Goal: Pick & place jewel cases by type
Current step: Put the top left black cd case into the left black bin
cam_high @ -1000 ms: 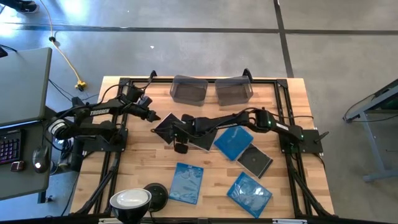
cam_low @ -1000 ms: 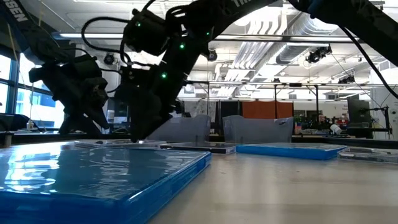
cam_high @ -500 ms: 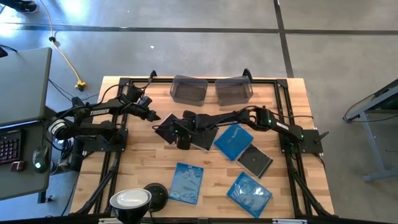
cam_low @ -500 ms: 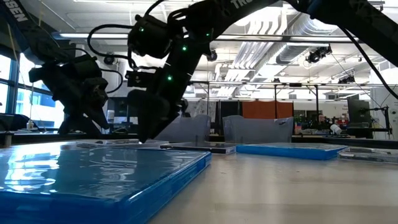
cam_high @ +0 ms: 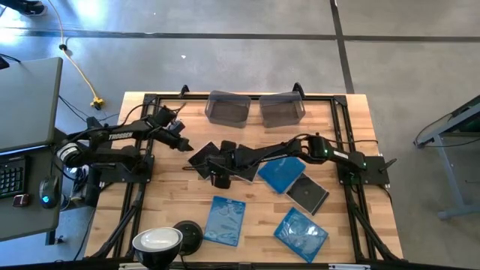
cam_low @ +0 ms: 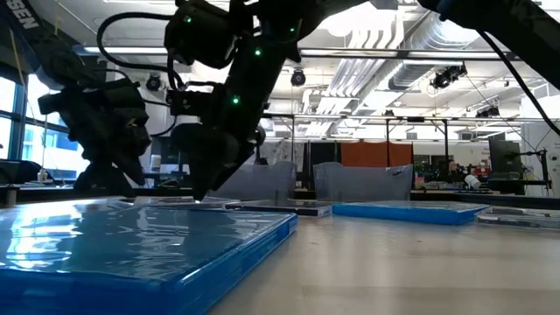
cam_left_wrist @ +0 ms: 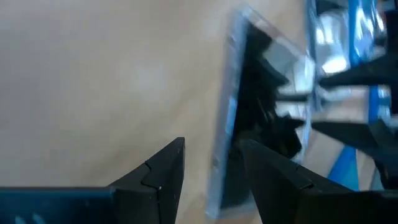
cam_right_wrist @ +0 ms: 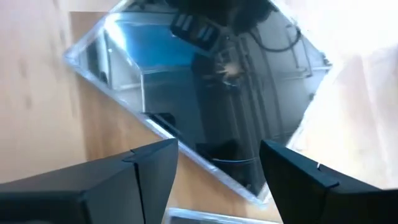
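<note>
Right end effector sits low over the middle of the worktop, above a dark jewel case that lies flat and turned diamond-wise. In the right wrist view its fingers stand wide apart over that case's clear edge, gripping nothing; the case rests on the wood.

Left end effector is just beside the same dark case, at its corner nearest the left arm. In the left wrist view its fingers are parted, with the case's edge near the gap; I cannot tell whether they touch it.

A second dark case lies partly under the right arm, beside the first. A blue case lies just to the right of it, touching or overlapping a third dark case. Two more blue cases, and, lie toward the near edge, apart from each other.

Two smoky bins and stand side by side at the far edge; contents not discernible.

A lamp stands at the near left corner.
</note>
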`<act>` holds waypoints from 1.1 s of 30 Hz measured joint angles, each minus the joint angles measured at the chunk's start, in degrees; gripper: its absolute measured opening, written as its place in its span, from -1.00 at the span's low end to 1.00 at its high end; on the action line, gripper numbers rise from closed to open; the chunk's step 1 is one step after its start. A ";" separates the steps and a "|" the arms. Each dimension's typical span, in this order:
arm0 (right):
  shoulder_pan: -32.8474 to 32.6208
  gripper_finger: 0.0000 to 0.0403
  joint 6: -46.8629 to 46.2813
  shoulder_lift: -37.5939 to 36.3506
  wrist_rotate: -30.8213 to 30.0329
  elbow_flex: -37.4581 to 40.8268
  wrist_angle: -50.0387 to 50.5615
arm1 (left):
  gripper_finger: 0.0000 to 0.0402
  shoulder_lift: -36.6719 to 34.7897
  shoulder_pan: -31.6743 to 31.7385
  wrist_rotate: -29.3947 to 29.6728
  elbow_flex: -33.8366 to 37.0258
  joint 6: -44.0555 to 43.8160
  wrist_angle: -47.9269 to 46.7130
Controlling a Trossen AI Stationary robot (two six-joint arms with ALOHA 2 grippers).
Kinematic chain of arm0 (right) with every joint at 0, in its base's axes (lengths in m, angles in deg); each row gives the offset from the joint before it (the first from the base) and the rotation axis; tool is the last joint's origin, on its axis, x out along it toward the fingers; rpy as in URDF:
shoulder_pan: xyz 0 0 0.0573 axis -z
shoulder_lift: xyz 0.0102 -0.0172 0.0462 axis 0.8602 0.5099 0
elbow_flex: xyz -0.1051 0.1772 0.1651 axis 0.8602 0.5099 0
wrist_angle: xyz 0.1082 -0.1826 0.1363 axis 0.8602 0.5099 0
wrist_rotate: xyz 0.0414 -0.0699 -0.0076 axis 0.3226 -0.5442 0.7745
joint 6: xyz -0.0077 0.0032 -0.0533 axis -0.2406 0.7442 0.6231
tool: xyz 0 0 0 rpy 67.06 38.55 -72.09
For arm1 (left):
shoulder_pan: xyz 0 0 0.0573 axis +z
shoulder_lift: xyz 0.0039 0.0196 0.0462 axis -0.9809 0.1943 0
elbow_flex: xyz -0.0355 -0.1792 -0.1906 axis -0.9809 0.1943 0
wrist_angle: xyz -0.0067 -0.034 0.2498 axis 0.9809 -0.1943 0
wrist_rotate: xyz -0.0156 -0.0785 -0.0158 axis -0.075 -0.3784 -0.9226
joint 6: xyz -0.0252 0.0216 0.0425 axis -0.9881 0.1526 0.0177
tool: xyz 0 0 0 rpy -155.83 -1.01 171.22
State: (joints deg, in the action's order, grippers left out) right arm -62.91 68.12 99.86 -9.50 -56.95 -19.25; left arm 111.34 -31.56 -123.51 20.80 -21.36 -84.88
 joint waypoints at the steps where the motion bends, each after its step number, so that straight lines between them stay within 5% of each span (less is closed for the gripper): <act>1: 0.00 0.11 -0.48 0.00 1.08 0.00 0.12 | -0.19 0.00 -1.69 0.15 0.00 -0.16 0.19; 7: -0.60 0.10 -6.13 -0.16 6.39 -0.01 1.92 | -0.19 -0.04 -9.70 11.60 -0.33 -2.87 1.59; 15: -0.98 0.10 -13.79 -0.22 5.38 0.07 4.51 | -0.19 1.71 -9.76 15.44 -2.10 -3.99 2.50; 24: 1.02 0.10 -15.15 0.73 6.07 0.02 2.95 | -0.19 13.36 -9.67 9.78 -3.55 -3.98 10.32; 33: 3.97 0.10 -15.87 1.11 6.87 0.02 3.65 | -0.19 14.68 -9.74 5.72 -6.76 -3.99 5.12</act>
State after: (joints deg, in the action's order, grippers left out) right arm -58.95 52.25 100.97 -2.64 -56.93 -15.61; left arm 126.02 -41.30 -117.79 14.05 -25.36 -79.76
